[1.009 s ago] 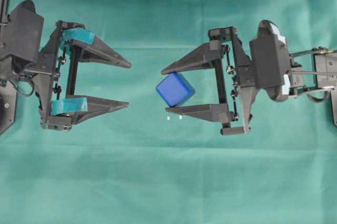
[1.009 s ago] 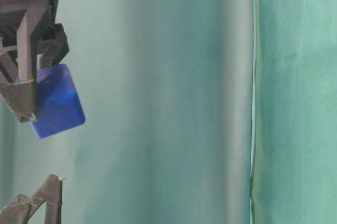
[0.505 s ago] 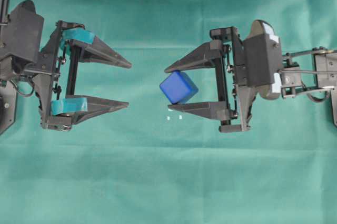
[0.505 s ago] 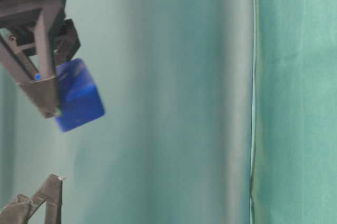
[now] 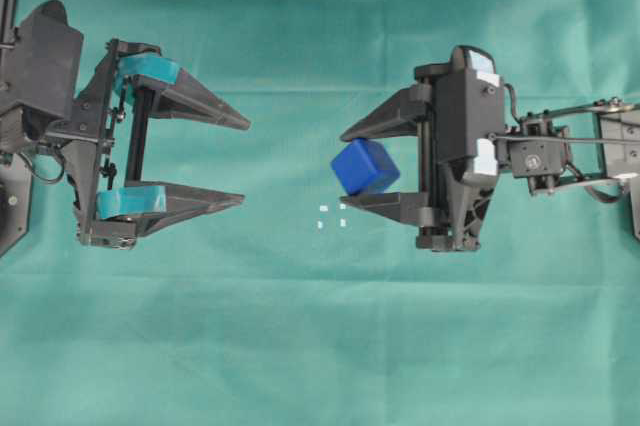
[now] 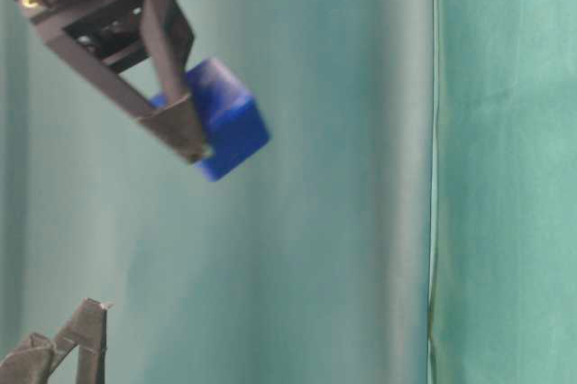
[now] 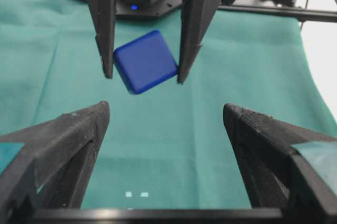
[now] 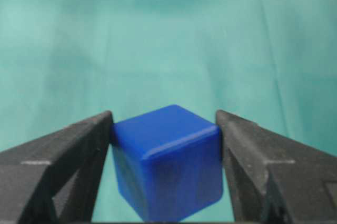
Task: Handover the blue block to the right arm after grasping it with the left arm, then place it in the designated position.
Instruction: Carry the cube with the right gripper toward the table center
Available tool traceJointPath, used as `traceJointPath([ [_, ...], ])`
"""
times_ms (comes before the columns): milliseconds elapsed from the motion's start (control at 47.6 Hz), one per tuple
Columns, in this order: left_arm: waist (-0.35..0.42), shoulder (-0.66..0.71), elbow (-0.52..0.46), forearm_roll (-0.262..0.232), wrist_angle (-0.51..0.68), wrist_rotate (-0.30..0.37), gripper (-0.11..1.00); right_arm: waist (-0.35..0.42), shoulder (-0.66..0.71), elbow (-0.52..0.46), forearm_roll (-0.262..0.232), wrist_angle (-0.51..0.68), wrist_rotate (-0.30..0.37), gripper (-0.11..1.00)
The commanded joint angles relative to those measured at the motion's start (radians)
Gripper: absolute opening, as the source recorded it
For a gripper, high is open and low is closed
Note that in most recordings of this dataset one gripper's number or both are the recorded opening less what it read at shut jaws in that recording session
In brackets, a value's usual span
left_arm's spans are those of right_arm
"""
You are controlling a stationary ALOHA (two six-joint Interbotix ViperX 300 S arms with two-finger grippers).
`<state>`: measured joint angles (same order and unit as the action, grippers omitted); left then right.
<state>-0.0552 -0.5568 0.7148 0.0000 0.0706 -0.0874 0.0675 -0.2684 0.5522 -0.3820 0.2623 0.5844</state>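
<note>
A: So, where does the handover stand?

B: Done, I judge. The right gripper (image 5: pixel 352 168) has the block (image 5: pixel 365 166) clamped between its two black fingers, held clear of the cloth (image 5: pixel 320 346). The right wrist view shows a finger pressed on each side of the cube, which sits a little skewed in the grip.

A: And the left gripper (image 5: pixel 243 163)?

B: Its teal-taped fingers stand wide apart with nothing between them. It sits well apart from the block, over on the left side of the overhead view.

A: So only the placing is left?

B: That is how I read it. The marks (image 5: pixel 331 215) lie on the cloth just below and left of the block in the overhead view, near the tip of the lower right finger. They are bare; nothing rests on them.

A: What does the next move call for?

B: Bringing the block over the marks, squaring it to them since it is held at a tilt, then lowering until it meets the cloth. Only then should the fingers part. Released from height or crooked, the cube could roll off the marks.
</note>
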Motion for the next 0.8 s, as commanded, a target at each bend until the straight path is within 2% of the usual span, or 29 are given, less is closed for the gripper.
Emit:
traceJointPath([
  [0,-0.003,-0.005,-0.017,-0.002,-0.005,0.0,1.0,0.006,-0.011,-0.032,0.005,0.044,0.017,0.64],
  [273,-0.003,-0.005,-0.017,-0.002,-0.005,0.0,1.0,0.014,-0.009,-0.029,0.005,0.115,0.051,0.64],
  [778,-0.003,-0.006,-0.017,-0.002,-0.005,0.0,1.0,0.015,0.014,-0.026,0.003,0.112,0.051,0.64],
])
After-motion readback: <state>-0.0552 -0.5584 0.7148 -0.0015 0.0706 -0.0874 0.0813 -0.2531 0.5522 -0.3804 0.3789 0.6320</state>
